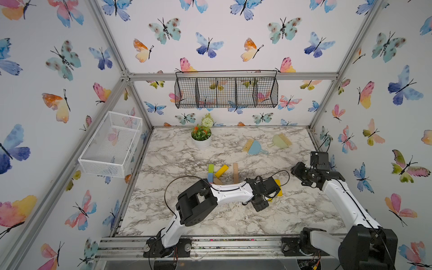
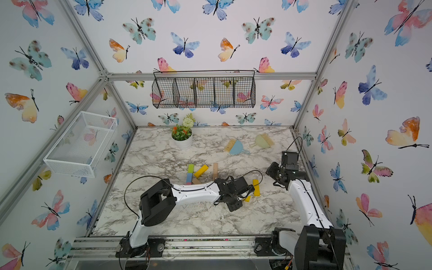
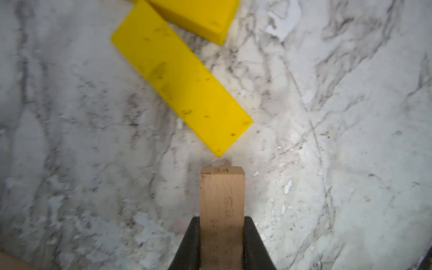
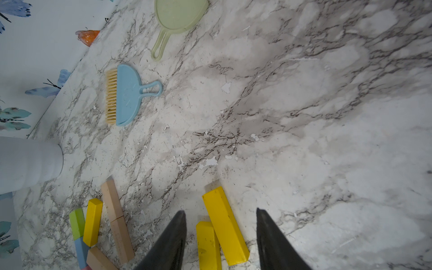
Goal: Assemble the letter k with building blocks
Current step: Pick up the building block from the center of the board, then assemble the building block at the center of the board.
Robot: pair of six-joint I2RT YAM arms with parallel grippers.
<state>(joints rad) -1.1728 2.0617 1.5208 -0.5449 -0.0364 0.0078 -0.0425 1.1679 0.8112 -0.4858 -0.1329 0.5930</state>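
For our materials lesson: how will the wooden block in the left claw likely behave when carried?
The wooden block looks rigid; flat faces suit the left claw, so slipping seems unlikely. Square edges: it probably won't roll.

I get soft, even light in both top views, seemingly from overhead. The marble tabletop reads bright, and shadows are faint and soft-edged. The straight frame rails bow toward the picture edges, a wide-angle warp. My left wrist view is smeared: the yellow block and the tan block both look soft. The right wrist view is sharper, with crisp marble veining.
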